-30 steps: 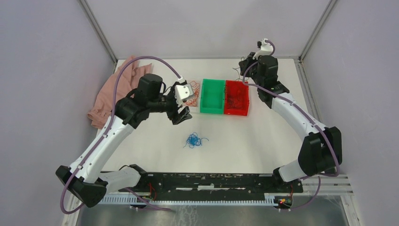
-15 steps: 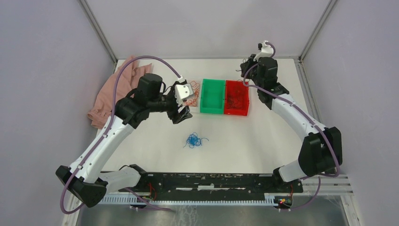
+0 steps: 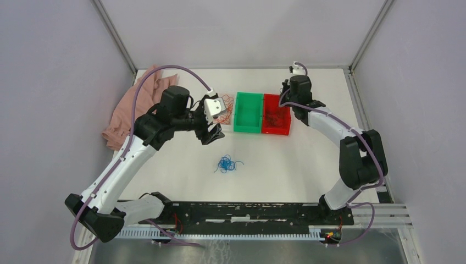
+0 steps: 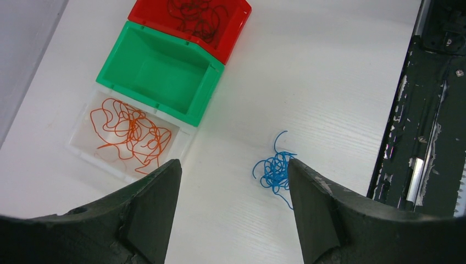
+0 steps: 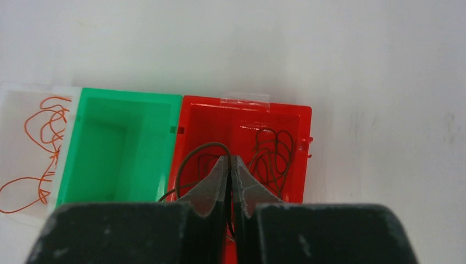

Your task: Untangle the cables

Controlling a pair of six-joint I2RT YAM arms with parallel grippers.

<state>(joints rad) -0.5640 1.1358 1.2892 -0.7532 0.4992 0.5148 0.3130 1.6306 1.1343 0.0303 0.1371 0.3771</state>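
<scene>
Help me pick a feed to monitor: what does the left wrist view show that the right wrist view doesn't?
Only the left wrist view: the blue cables lying loose on the table, the black rail at the near edge, and the open left claw. Only the right wrist view: the right claw shut on a dark cable loop over the red bin, plus clear tape on that bin's far rim. Both: the green bin, the red bin holding dark cables, and the clear tray with orange cables.
</scene>
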